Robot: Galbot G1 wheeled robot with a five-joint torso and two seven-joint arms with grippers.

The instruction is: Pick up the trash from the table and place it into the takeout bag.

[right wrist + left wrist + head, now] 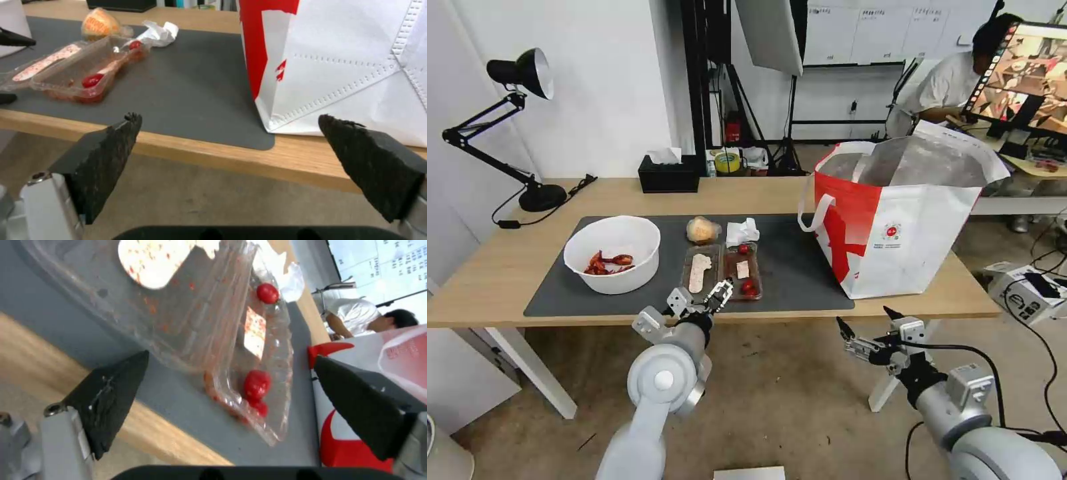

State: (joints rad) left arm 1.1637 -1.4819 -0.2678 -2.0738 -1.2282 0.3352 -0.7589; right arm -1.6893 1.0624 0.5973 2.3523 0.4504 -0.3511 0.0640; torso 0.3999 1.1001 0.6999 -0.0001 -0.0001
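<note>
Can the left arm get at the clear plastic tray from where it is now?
Probably yes. The left gripper is open at the near table edge, right in front of the clear plastic tray, with only bare mat between its fingers and the tray's near rim.

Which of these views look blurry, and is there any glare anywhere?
Left wrist view: soft and smeared, the clear plastic hinged tray smudged behind the open left gripper. Right wrist view: sharper, open right gripper before the takeout bag. Head view: even light, foil lining shining.
</note>
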